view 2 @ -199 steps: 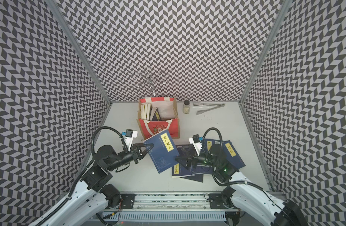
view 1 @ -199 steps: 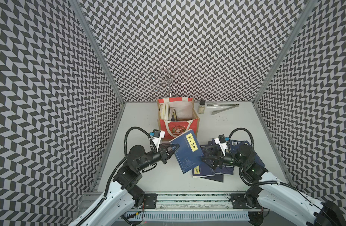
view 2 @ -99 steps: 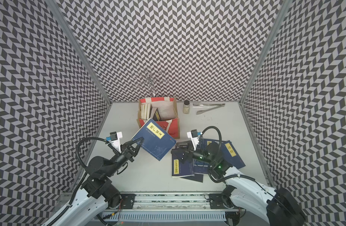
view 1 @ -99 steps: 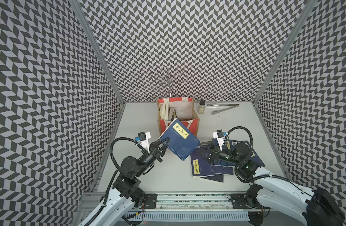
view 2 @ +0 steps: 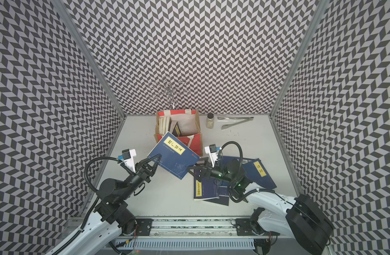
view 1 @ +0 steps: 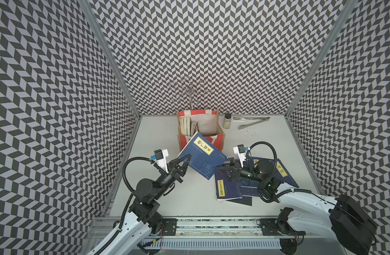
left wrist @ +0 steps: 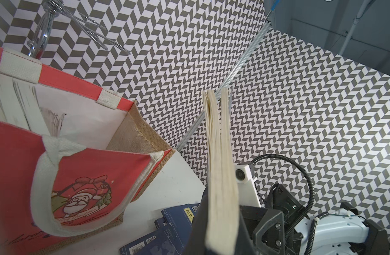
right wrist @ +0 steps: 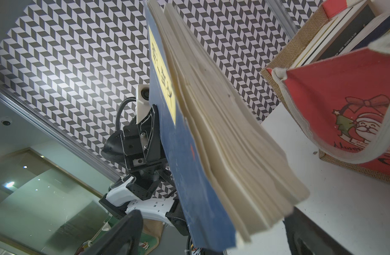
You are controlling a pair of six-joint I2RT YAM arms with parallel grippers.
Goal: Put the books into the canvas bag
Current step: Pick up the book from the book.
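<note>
My left gripper point(view 1: 186, 158) point(view 2: 156, 157) is shut on one edge of a navy book with a yellow label point(view 1: 200, 154) point(view 2: 174, 156). It holds the book tilted in the air just in front of the canvas bag point(view 1: 219, 127) point(view 2: 197, 143). The left wrist view shows the book's page edge point(left wrist: 220, 165) beside the bag's red Santa panel point(left wrist: 90, 167). My right gripper point(view 1: 222, 170) point(right wrist: 211, 234) is open, and the book's free corner point(right wrist: 222, 132) lies between its fingers. Several books point(view 1: 185, 125) stand inside the bag. More navy books point(view 1: 225, 187) point(view 2: 206, 189) lie piled under the right arm.
A small jar point(view 1: 227, 121) and metal tongs point(view 1: 251, 122) lie at the back right of the bag. A chrome wire stand point(view 1: 189, 90) rises behind the bag. Patterned walls close in the table on three sides.
The left arm has raised the navy book a little higher and carried it back toward the bag. The right gripper has risen a little beside the book's lower corner.
</note>
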